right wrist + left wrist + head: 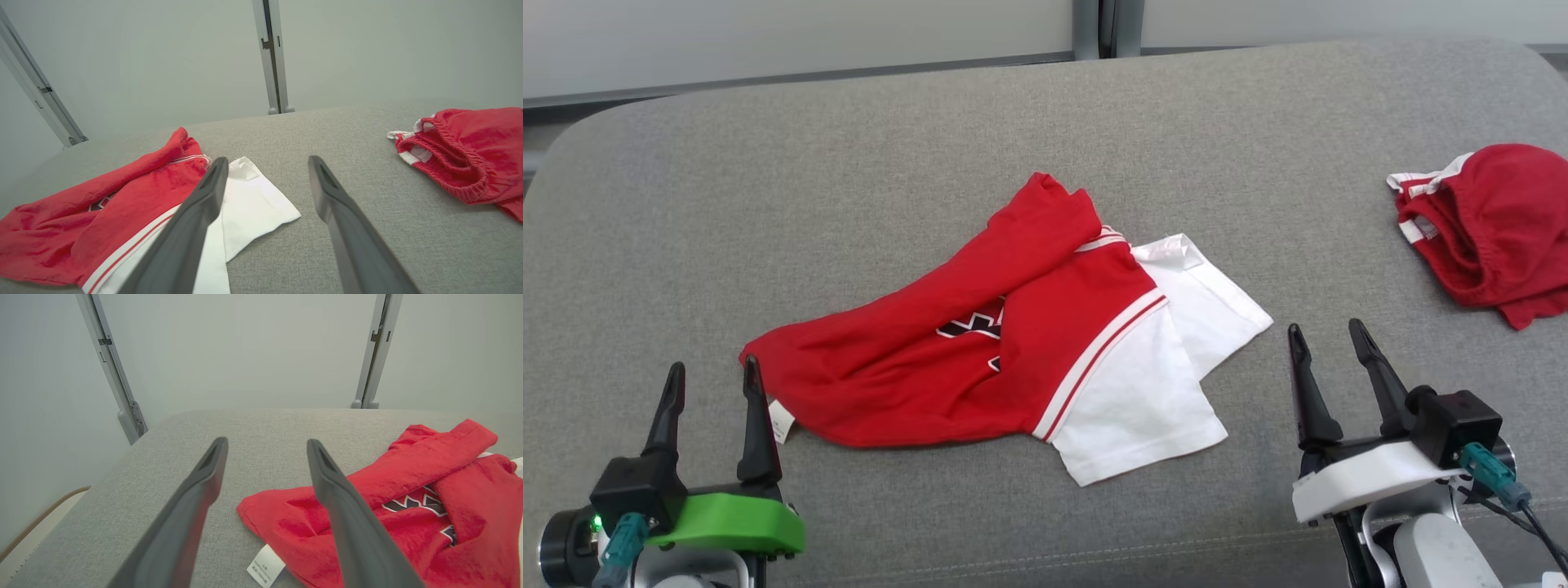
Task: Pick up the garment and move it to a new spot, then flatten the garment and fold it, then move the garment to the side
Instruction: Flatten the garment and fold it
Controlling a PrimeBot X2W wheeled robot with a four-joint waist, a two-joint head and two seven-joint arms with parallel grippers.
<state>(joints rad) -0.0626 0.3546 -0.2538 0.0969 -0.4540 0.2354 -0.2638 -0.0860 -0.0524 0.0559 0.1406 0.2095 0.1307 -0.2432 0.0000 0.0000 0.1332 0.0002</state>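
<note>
Presently, red-and-white garment crumpled at centre of grey cushion, left gripper spread and empty just beside its near-left corner, right gripper spread and empty, apart to its right, red shorts far right.

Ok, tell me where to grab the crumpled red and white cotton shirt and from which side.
Take the red and white shirt by its red hem corner beside the white label, coming from the robot's left with the open left gripper. That corner looks best: a thin loose edge jutting out nearest the gripper; the middle is bunched.
</note>
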